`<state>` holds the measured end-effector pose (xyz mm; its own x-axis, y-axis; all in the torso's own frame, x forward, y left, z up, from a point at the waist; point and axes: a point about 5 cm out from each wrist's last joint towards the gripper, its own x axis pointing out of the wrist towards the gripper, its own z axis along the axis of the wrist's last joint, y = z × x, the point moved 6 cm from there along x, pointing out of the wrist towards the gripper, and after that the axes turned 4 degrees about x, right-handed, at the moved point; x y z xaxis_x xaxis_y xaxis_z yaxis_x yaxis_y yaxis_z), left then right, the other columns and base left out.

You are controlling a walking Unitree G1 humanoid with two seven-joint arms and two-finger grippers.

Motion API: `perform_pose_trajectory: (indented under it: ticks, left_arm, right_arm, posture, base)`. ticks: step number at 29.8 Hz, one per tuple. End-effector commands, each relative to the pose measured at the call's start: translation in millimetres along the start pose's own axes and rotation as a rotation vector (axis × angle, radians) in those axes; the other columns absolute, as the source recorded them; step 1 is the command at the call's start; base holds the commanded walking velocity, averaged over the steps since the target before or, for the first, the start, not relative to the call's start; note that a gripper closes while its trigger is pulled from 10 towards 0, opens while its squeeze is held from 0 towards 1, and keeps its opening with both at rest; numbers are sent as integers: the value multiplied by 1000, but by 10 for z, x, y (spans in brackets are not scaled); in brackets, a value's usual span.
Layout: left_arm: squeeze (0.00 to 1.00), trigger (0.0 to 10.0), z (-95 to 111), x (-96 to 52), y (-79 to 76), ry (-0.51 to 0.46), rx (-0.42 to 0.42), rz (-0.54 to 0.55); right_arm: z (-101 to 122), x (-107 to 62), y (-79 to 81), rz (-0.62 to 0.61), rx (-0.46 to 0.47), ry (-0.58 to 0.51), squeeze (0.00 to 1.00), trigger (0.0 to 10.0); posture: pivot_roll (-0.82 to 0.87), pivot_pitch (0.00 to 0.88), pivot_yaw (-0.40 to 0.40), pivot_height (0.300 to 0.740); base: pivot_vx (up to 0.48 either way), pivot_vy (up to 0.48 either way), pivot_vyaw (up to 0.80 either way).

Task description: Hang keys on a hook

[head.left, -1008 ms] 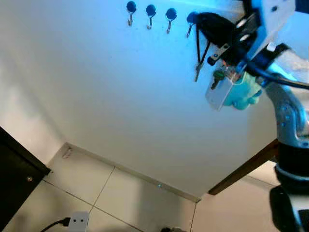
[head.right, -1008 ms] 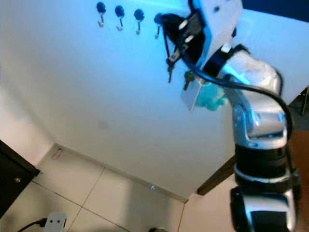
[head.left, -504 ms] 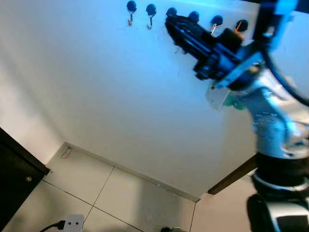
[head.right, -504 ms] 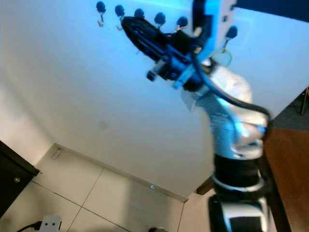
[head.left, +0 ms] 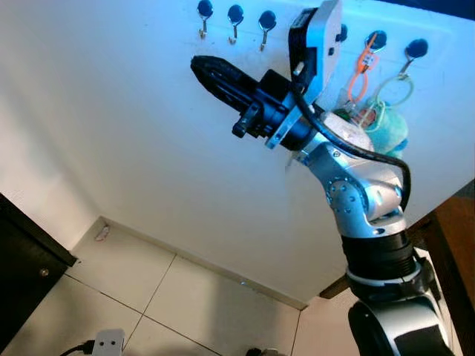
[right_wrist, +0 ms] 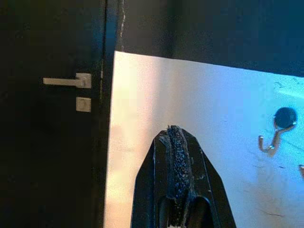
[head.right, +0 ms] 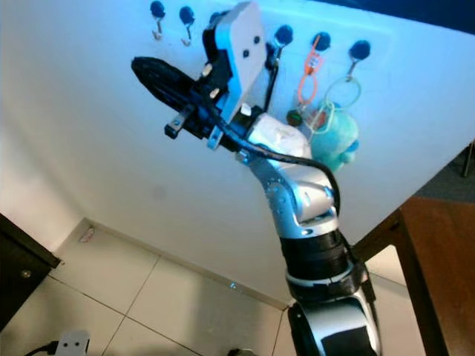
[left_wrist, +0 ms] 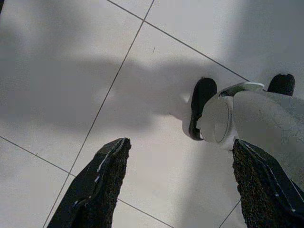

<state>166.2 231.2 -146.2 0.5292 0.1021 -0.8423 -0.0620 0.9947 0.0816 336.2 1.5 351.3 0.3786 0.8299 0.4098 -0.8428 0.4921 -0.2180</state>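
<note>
Now right tool (head.left: 204, 68) raised, closed

No readable text, labels, brands or numbers anywhere.

Checked on the white wall (head.left: 133, 133), the row of hooks (head.left: 235, 15), the hanging keys (head.right: 326, 126), the right arm's wrist housing (head.right: 241, 44), the floor tiles (left_wrist: 71, 71) and the dark door (right_wrist: 52, 118): plain surfaces, no lettering or signs legible.

I've let go: the keys (head.right: 303, 119) now hang on a hook (head.right: 283, 35), and my right claw (head.left: 204, 68) has swung away toward nine o'clock, closed.
</note>
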Motion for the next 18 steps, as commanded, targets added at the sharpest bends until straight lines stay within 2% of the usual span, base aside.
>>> perform_pose_trajectory:
  ticks: [1, 10, 13, 14, 15, 16, 17, 18]
  left_arm:
    - [0, 10000, -107, -24, 15, 23, -7, 2]
    - [0, 10000, -65, -14, -16, 14, 18, -13]
    - [0, 10000, -58, -12, -20, 12, 20, -14]
    - [0, 10000, -51, -10, -22, 11, 20, -14]
    - [0, 10000, -51, -10, -22, 11, 20, -14]
    - [0, 10000, -47, -8, -21, 13, 19, -12]
    - [0, 10000, -47, -8, -21, 13, 19, -12]
    - [0, 10000, -49, -5, -24, 18, 17, -12]
  right_arm:
    - [12, 13, -47, -24, -47, 8, 0, 10000]
    - [-15, -26, -110, -65, -103, 31, 0, 10000]
    - [-24, -36, -102, -61, -95, 32, 0, 10000]
    - [-32, -59, -78, -49, -50, 20, 0, 10000]
    - [-32, -59, -78, -49, -50, 20, 0, 10000]
    - [-80, -127, 30, 7, 8, 22, 1000, 10000]
    - [-80, -127, 30, 7, 8, 22, 1000, 10000]
    - [-145, -222, 189, 86, 84, 26, 1000, 10000]
  posture:
    - [-12, 85, 24, 740]
    - [-19, 74, 33, 740]
    - [-18, 73, 34, 740]
    - [-18, 73, 34, 740]
    - [-18, 73, 34, 740]
    - [-19, 71, 35, 740]
    - [-19, 71, 35, 740]
    - [-22, 71, 37, 740]
  base:
    - [0, 0, 0]
    - [0, 0, 0]
    - [0, 0, 0]
    - [0, 0, 0]
    - [0, 0, 0]
    - [0, 0, 0]
    - [0, 0, 0]
    - [0, 0, 0]
